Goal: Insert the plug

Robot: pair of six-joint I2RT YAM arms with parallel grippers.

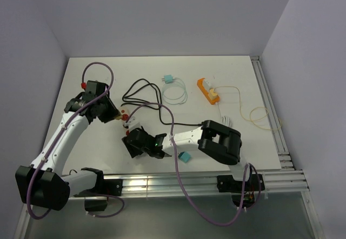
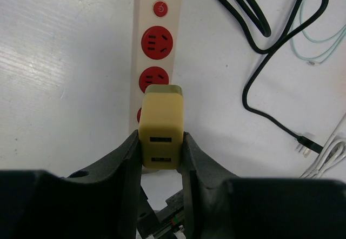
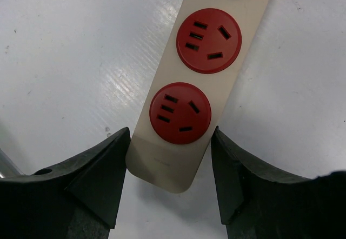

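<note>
The right gripper [image 3: 169,136], half-open, flanked the strip [image 3: 162,168] end to brace it; the left gripper [image 2: 161,139] pinched the plug [image 2: 161,112] above.

Overall light: bright, even and diffuse, falling from above; the white table [image 1: 227,77] and pale walls [image 1: 162,12] take a faint bluish cast.
Shadows: soft and short. There is faint grey under the arms in the top view, and a blurred patch below the end of the power strip [image 3: 162,166] in the right wrist view.
Glare: streaky sheen on the table left of the strip in both wrist views.
Focus: the red sockets [image 3: 180,113], plug [image 2: 161,125] and black cable [image 2: 254,82] are sharp. The jaws, close to the lens, are dark, soft-edged and show little detail.
Top view: small things look coarse, and the table narrows toward the far wall.
</note>
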